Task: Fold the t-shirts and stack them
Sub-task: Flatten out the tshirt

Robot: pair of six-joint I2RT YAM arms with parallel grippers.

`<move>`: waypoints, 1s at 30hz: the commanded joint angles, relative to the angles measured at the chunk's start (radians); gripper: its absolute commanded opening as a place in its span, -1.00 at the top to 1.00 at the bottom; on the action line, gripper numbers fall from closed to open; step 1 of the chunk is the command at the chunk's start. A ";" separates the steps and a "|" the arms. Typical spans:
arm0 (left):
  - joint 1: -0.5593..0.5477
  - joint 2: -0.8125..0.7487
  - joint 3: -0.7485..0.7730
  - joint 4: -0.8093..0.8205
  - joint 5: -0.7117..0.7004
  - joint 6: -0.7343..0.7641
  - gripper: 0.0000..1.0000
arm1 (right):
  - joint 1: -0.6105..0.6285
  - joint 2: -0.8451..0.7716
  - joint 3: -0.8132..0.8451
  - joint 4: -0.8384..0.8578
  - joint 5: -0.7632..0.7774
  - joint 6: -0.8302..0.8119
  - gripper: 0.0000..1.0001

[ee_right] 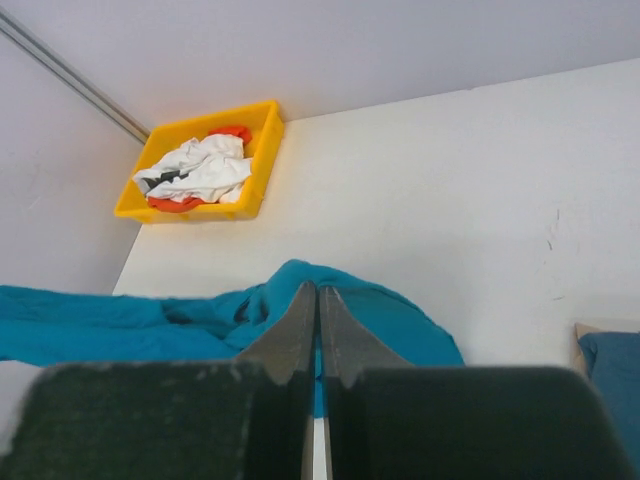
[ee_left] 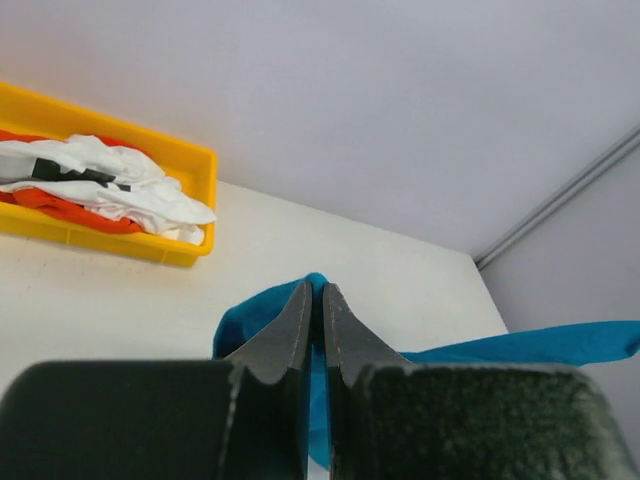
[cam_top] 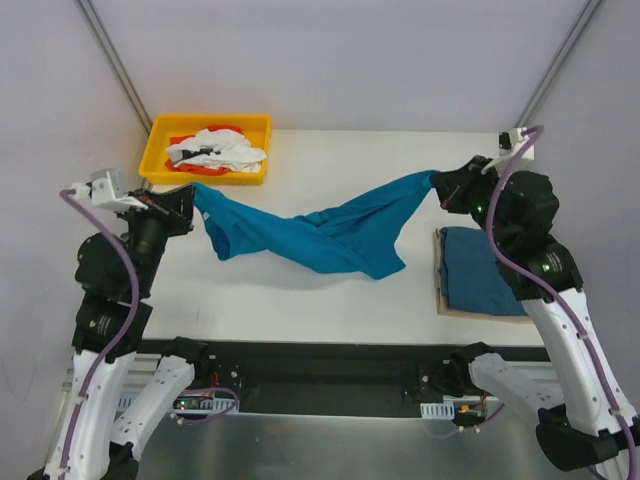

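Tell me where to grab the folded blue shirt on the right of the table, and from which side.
Probably take the folded shirt at its left edge, coming from the table's middle. That edge lies flat and bare on the brown board, while the right arm hangs over its far right part.

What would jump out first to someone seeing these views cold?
A twisted teal-blue cloth t-shirt is stretched across the white table, pinched at each end by the shut left gripper and right gripper. A folded blue t-shirt lies at the right edge, and a yellow plastic bin of white and orange cloth sits at the far left corner.
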 commanded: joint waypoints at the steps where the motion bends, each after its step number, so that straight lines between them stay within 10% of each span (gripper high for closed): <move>1: -0.001 -0.119 0.014 -0.033 0.064 -0.042 1.00 | -0.002 -0.142 -0.017 -0.070 0.030 -0.024 0.99; 11: -0.001 -0.159 0.000 -0.051 -0.020 -0.079 1.00 | -0.004 -0.250 0.005 -0.153 0.156 -0.042 0.99; 30: 0.061 0.666 -0.015 -0.063 -0.083 -0.131 1.00 | -0.179 0.273 -0.038 -0.104 0.289 -0.008 0.99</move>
